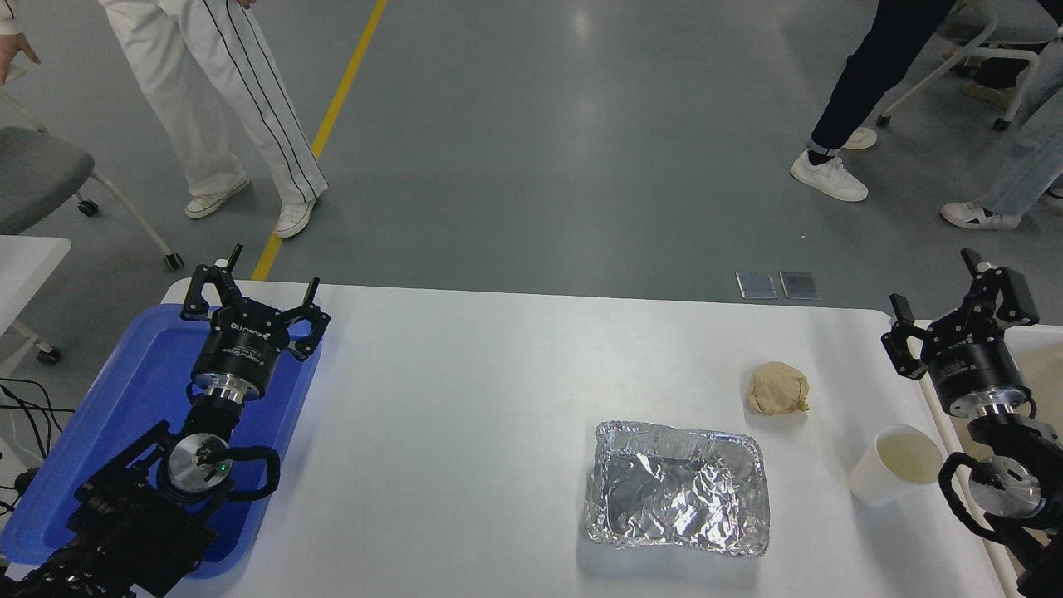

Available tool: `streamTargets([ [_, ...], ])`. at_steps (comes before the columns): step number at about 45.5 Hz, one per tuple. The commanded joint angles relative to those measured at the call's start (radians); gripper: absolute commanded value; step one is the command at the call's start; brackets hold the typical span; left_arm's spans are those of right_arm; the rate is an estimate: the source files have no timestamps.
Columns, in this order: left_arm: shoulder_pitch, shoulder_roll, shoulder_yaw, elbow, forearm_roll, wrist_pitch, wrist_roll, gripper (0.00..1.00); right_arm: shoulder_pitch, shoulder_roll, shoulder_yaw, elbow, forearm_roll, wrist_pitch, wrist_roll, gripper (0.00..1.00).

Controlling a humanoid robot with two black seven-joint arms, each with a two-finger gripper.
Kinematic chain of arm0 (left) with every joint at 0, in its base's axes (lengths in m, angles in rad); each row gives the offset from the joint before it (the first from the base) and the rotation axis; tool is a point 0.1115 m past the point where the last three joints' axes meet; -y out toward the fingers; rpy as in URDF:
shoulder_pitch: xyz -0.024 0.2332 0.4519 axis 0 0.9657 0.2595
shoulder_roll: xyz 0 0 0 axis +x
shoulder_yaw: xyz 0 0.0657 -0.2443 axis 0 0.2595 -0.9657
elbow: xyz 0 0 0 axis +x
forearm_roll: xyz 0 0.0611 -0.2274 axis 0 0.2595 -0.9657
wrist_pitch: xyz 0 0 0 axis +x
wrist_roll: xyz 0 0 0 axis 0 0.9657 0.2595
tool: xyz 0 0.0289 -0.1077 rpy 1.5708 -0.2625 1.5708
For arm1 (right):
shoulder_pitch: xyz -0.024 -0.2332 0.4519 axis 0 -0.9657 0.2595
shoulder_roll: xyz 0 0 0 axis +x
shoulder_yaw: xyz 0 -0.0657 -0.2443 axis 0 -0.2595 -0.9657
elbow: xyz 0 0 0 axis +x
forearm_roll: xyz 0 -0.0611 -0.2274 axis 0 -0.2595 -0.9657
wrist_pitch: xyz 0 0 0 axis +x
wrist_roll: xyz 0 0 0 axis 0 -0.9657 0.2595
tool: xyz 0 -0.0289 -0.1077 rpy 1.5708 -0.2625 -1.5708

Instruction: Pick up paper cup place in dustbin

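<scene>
The paper cup is small, white and tapered with a cream inside. It stands near the table's right edge, upright. The dustbin shows only partly at the right edge, with an off-white rim and beige inside, mostly behind the right arm. My right gripper is open and empty, hovering above the table's right edge, behind and to the right of the cup. My left gripper is open and parked over the blue tray at the left.
A crumpled tan paper ball lies behind the cup to its left. A crinkled silver foil tray sits at centre right. A flat blue tray lies at the table's left. People's legs and chairs are beyond the far edge.
</scene>
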Motion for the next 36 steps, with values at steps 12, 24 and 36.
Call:
streamTargets([
  [12, 0.000, 0.000, 0.000, 0.001, 0.000, 0.000, 0.000, 1.00, 0.012, -0.003, 0.000, 0.002, 0.000, 0.002, 0.008, 1.00],
  [24, 0.000, 0.000, 0.000, -0.001, 0.000, 0.000, 0.000, 1.00, 0.012, 0.004, -0.019, 0.002, 0.000, 0.002, 0.008, 1.00],
  [36, 0.000, 0.000, 0.000, -0.001, 0.000, 0.000, 0.000, 1.00, 0.008, 0.018, -0.023, 0.002, 0.000, -0.001, 0.006, 1.00],
])
